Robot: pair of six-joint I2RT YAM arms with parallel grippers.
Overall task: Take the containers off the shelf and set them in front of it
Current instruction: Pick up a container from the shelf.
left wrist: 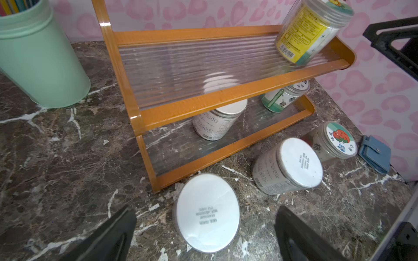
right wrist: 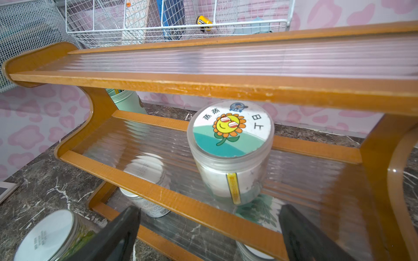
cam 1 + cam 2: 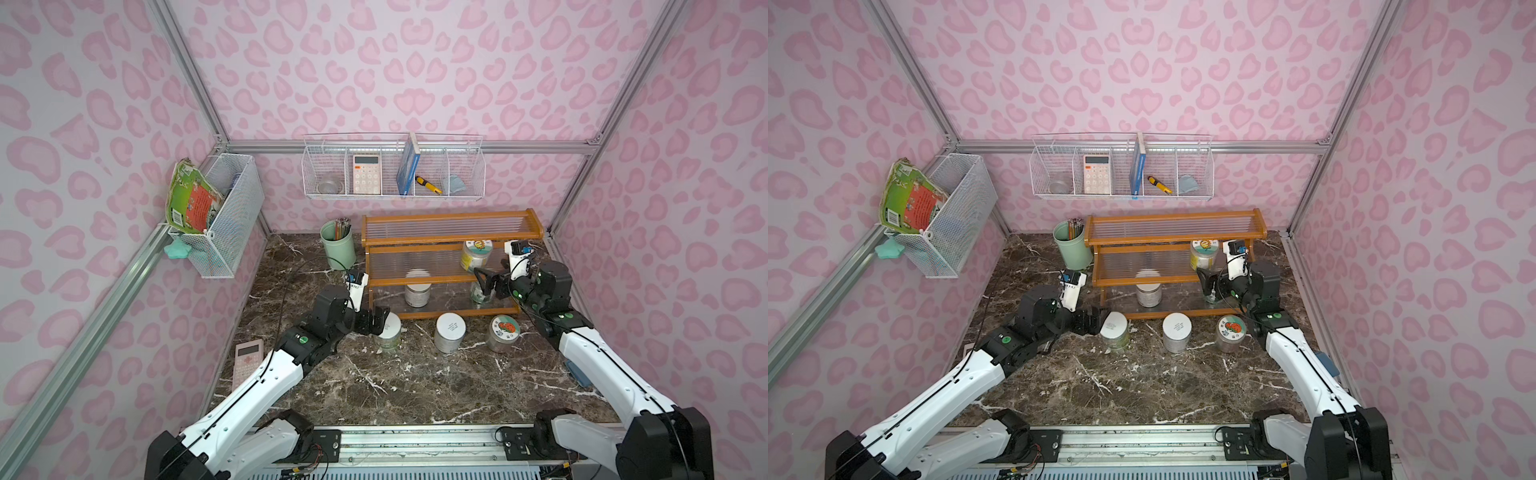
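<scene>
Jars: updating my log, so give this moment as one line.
progress: half unloaded; on shelf: sunflower jar, green jar, white jar; left jaws: open, at table jar; right jaws: open, facing shelf

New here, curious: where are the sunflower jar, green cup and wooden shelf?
sunflower jar (image 2: 230,130): right wrist view, lid centre.
green cup (image 3: 340,253): a top view, side wall.
wooden shelf (image 3: 449,240): a top view, upper front rail.

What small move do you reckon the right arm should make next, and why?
Probably ease the right gripper forward until its open jaws flank the sunflower-lid jar on the middle tier of the shelf. That jar stands upright, centred ahead of the gripper and untouched, and the shelf is not yet cleared.
</scene>
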